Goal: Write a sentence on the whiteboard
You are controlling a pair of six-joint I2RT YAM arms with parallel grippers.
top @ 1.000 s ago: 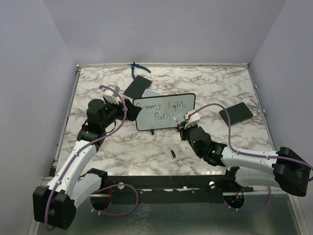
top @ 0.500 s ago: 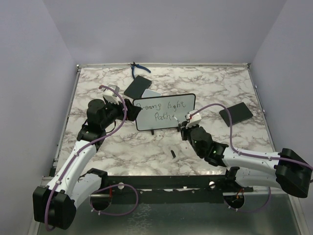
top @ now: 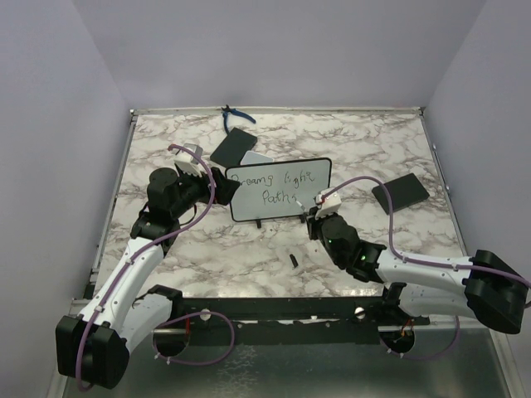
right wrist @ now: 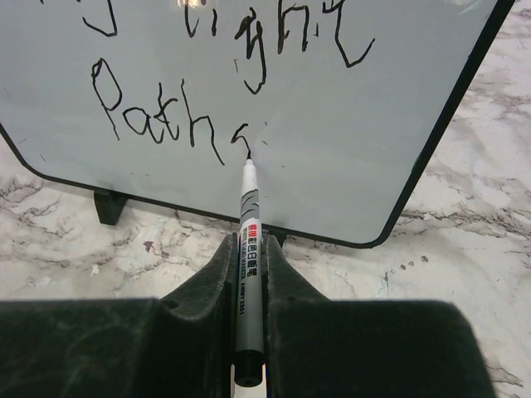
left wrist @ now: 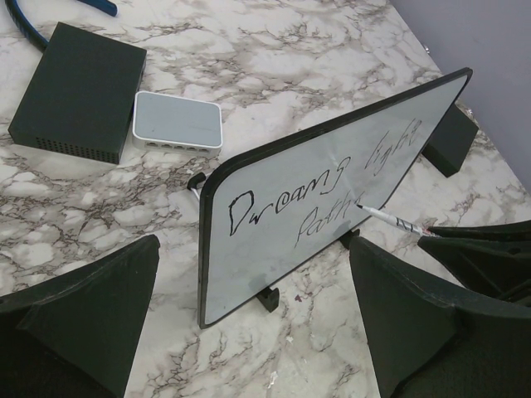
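Note:
The whiteboard [top: 278, 189] stands on its two feet mid-table, tilted back. The sentence [left wrist: 323, 186] reads "Dreams light" over "Path", with a small fresh stroke after the "h" [right wrist: 241, 133]. My right gripper [right wrist: 249, 242] is shut on a grey marker [right wrist: 250, 211]. The marker's tip touches the board at the end of that stroke. In the top view the right gripper [top: 314, 209] sits just off the board's lower right corner. My left gripper [left wrist: 253, 245] is open, its fingers [left wrist: 91, 307] either side of the board's left end [top: 229, 195], gripping nothing.
Behind the board lie a black box [top: 233, 147] and a small grey-white pad [top: 257, 157], and blue-handled pliers [top: 235, 116] at the back edge. A black flat rectangle [top: 401, 191] lies at the right. A small black cap [top: 293, 259] lies on the marble in front.
My right gripper has shifted slightly with the marker, adding a short stroke after "Path". The left arm and the board have not moved.

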